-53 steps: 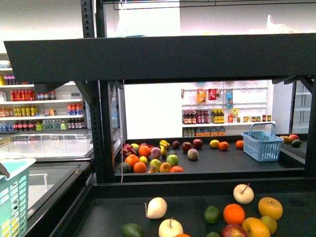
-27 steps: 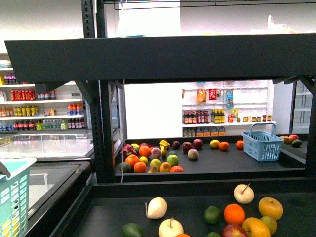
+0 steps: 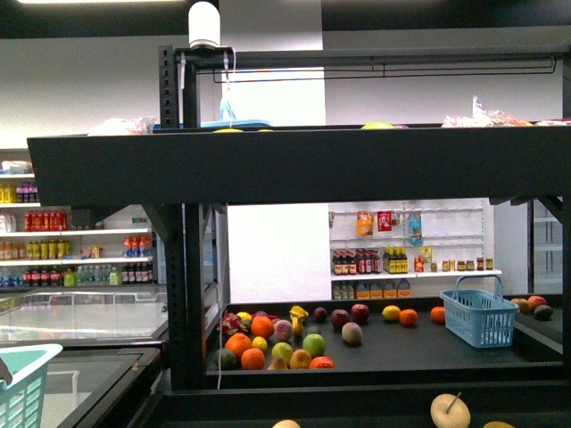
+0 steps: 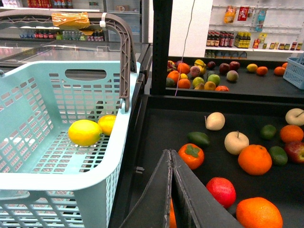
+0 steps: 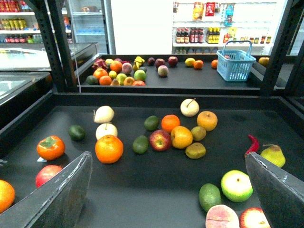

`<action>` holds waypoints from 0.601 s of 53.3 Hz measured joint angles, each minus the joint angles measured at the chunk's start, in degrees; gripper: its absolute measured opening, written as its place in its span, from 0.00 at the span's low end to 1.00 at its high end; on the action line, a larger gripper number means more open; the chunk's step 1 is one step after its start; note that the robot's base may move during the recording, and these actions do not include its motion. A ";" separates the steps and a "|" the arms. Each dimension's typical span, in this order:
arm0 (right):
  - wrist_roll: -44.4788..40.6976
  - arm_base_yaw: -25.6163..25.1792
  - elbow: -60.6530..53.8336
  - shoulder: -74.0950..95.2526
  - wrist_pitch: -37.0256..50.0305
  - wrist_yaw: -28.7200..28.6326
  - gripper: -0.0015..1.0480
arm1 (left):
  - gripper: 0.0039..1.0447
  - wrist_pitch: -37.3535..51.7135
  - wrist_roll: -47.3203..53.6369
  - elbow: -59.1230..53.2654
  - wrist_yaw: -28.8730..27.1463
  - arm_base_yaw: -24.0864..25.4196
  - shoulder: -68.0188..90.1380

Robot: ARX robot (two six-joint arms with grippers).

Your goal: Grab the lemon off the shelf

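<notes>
The shelf is a black tiered rack (image 3: 294,165). Its lower tray (image 5: 156,190) holds scattered fruit. Two yellow lemons (image 4: 84,132) lie in a pale teal basket (image 4: 57,175) beside the rack. On the tray, yellow fruits (image 5: 181,137) sit in the middle cluster; I cannot tell whether any of them is a lemon. My left gripper (image 4: 170,153) is shut and empty, above the tray's near edge by a persimmon (image 4: 191,156). My right gripper (image 5: 167,154) is wide open over bare tray, its fingers (image 5: 61,190) far apart, holding nothing. Neither gripper shows in the front view.
The teal basket's brown handle (image 4: 124,47) stands upright close to a black upright (image 4: 161,47). A blue basket (image 3: 480,316) and more fruit sit on a further tray (image 3: 401,352). The upper tray's lip spans the front view. Glass freezers and white bottle shelves are at the left.
The front view has risen. The lower tray's fruit has slid almost out of the bottom, and the top of the rack and things on its upper tray now show.
</notes>
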 joint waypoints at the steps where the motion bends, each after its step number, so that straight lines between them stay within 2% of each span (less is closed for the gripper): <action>1: 0.00 0.00 0.00 0.00 0.00 0.00 0.93 | 0.02 -0.31 0.02 0.00 0.02 0.00 -0.26; 7: 0.00 0.00 -0.02 0.00 0.00 0.00 0.93 | 0.02 -2.56 0.00 0.00 0.00 0.00 -2.43; 12: 0.00 0.00 0.00 -0.02 0.00 0.00 0.93 | 0.02 -11.04 0.04 0.00 0.00 0.00 -9.68; 32: 0.00 0.00 -0.02 -0.04 0.00 -0.02 0.93 | 0.02 -11.63 0.04 0.00 -0.02 0.00 -11.23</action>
